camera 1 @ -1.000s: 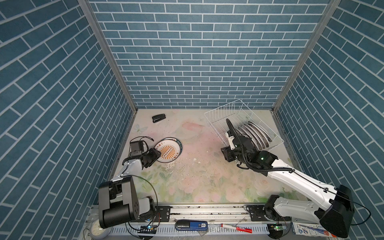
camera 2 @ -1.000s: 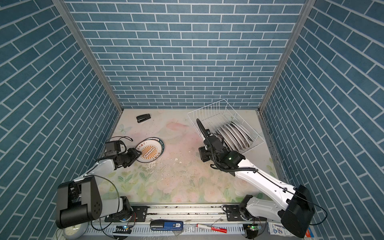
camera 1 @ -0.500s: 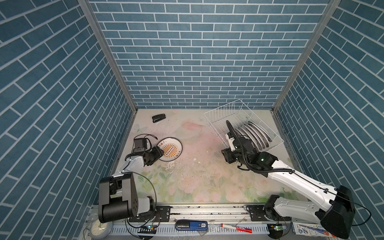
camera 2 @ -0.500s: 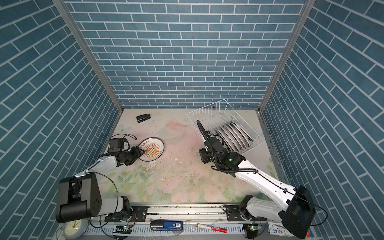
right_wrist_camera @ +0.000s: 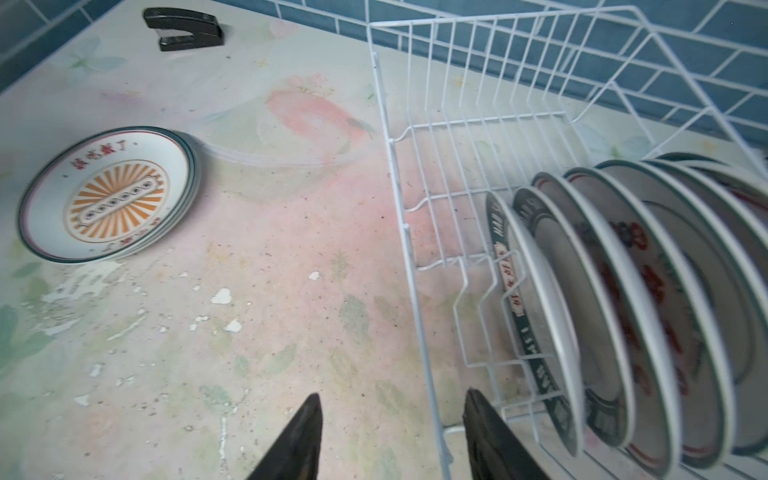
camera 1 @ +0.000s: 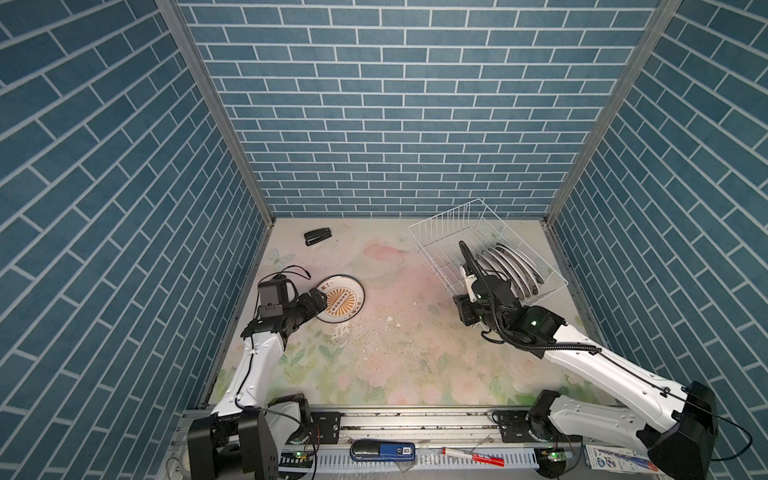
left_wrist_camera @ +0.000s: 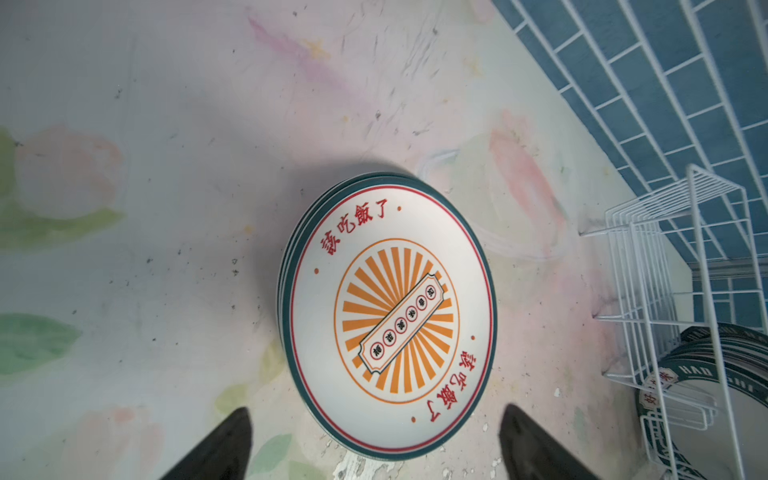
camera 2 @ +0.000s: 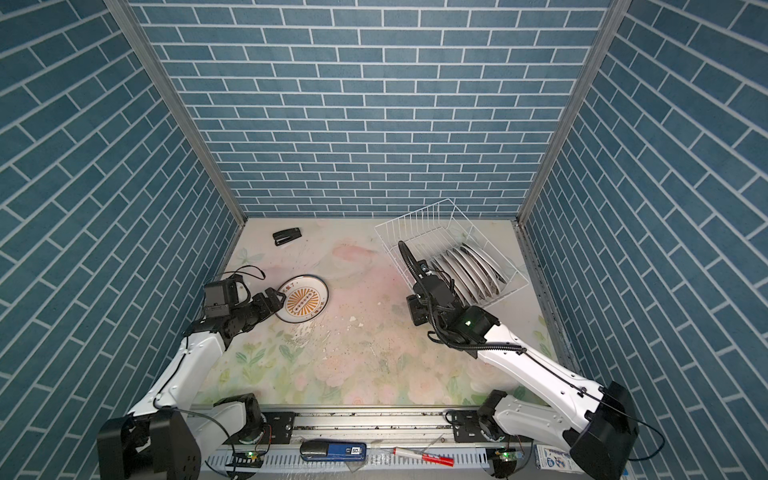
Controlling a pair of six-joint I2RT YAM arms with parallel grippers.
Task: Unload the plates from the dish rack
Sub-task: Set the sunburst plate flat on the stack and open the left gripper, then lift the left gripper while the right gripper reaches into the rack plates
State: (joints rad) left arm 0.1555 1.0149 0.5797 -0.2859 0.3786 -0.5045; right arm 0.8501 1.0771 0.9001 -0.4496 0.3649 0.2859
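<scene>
Now left pincer (left_wrist_camera: 376, 409) has opened wide beside stacked plates (left_wrist_camera: 390, 316).

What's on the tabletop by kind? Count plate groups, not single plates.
dish rack: 1
plate groups: 2, the row standing on edge in the rack and the stack lying flat
black stapler: 1
Total: 4
Single plates overlap too much to count with certainty.
</scene>
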